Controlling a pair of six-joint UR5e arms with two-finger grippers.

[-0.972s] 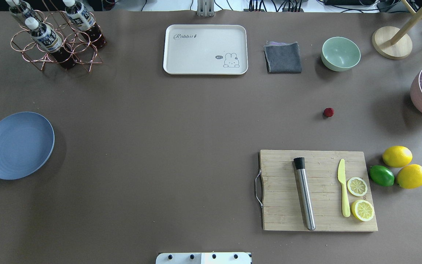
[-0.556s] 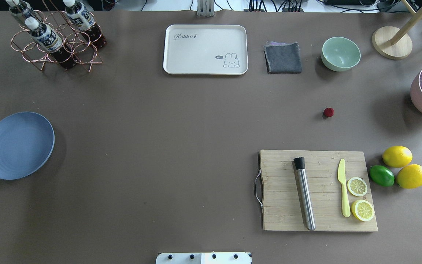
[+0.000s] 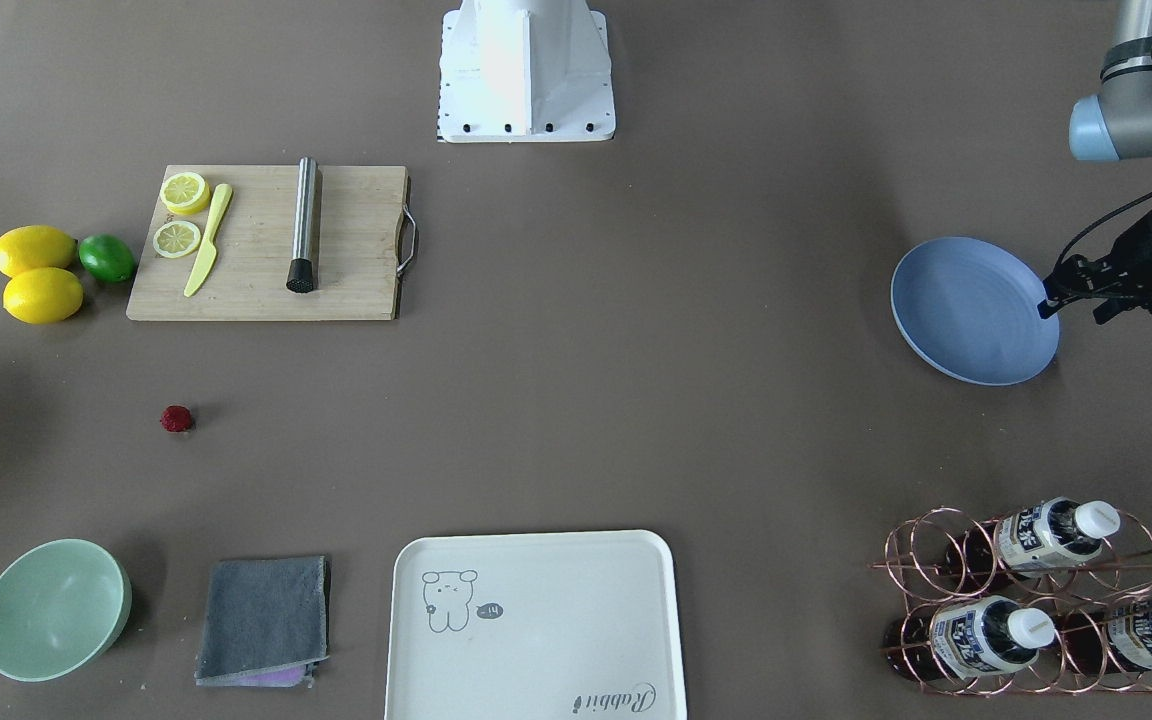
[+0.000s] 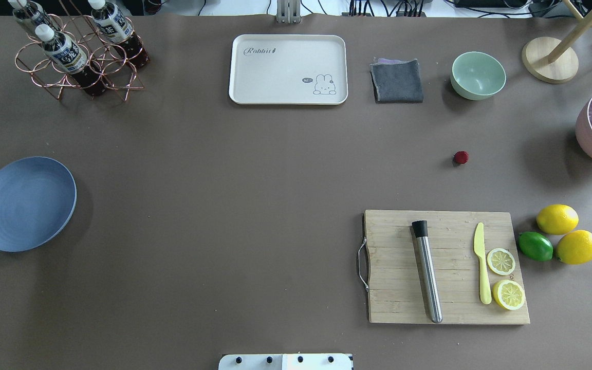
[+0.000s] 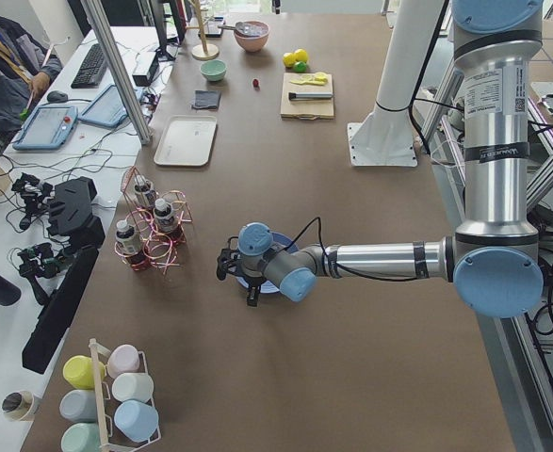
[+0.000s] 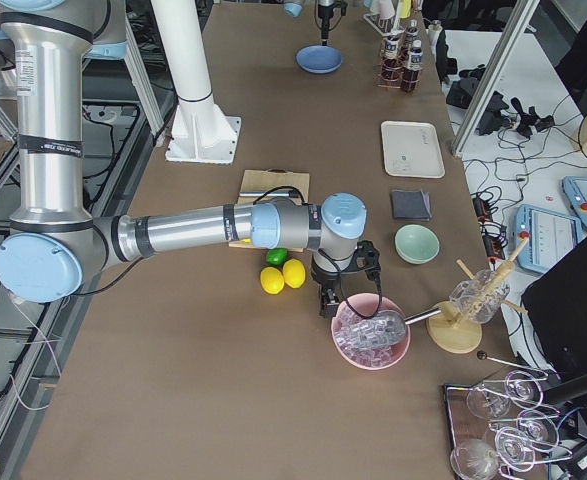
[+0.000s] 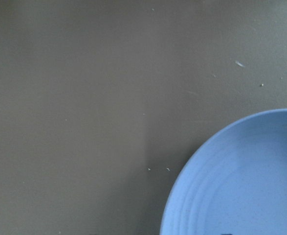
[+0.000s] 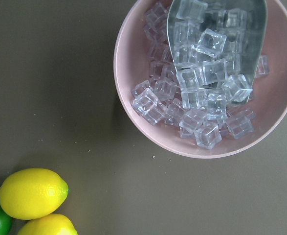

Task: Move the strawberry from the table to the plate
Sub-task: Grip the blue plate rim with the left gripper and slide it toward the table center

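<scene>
I watch from a distance: nearest the robot's base lies the cutting board (image 4: 393, 288). Just beyond it the strawberry (image 4: 461, 157) sits on the table (image 4: 255, 205), short of the green bowl (image 4: 478, 75). Well apart from it, the left gripper (image 3: 1051, 300) appears to hang over the rim of the blue plate (image 4: 29, 205). The right gripper (image 6: 330, 303) hovers beside the ice bowl (image 4: 591, 139). Both pincers are open.

Even light, soft shadows, sharp
</scene>
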